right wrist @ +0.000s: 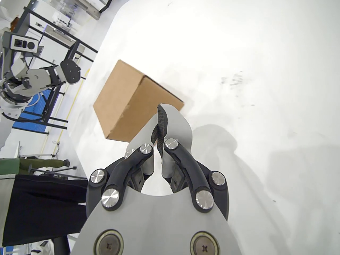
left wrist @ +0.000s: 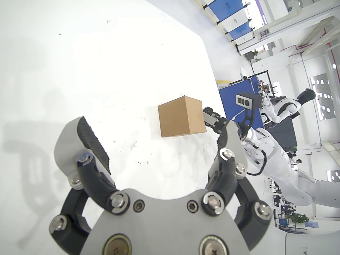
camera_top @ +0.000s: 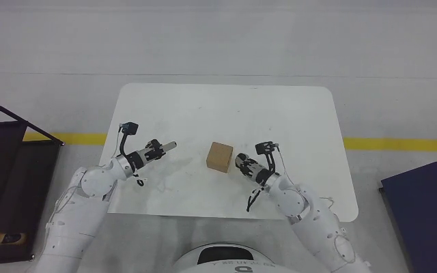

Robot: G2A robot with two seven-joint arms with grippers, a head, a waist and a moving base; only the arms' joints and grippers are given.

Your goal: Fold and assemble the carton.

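Item: carton [camera_top: 220, 157]. Plain brown cardboard, cube-shaped, the faces on show closed up and square. It sits flat on the table [camera_top: 273, 112], about midway across and on the half nearer the robot, turned a little out of line with the table's edges. Nothing is holding it.

Item: right gripper [camera_top: 239, 162]. Low over the table, just beside the carton's right-hand face and pointed at it. Its fingers [right wrist: 161, 119] are pressed together, pad against pad, with nothing between them. From where I stand I cannot tell whether the tips touch the cardboard or stop just short.

Item: left gripper [camera_top: 166, 145]. On the carton's other side, well apart from it and pointed toward it. Its claw is spread wide, the two dark ribbed pads [left wrist: 94, 141] far from each other and holding nothing.

Item: table. White top with rounded corners and faint dark scuff marks [right wrist: 236, 79] on the surface near the carton.

Item: floor. Pale grey, with a yellow line [camera_top: 389, 144] running past the table on either side.
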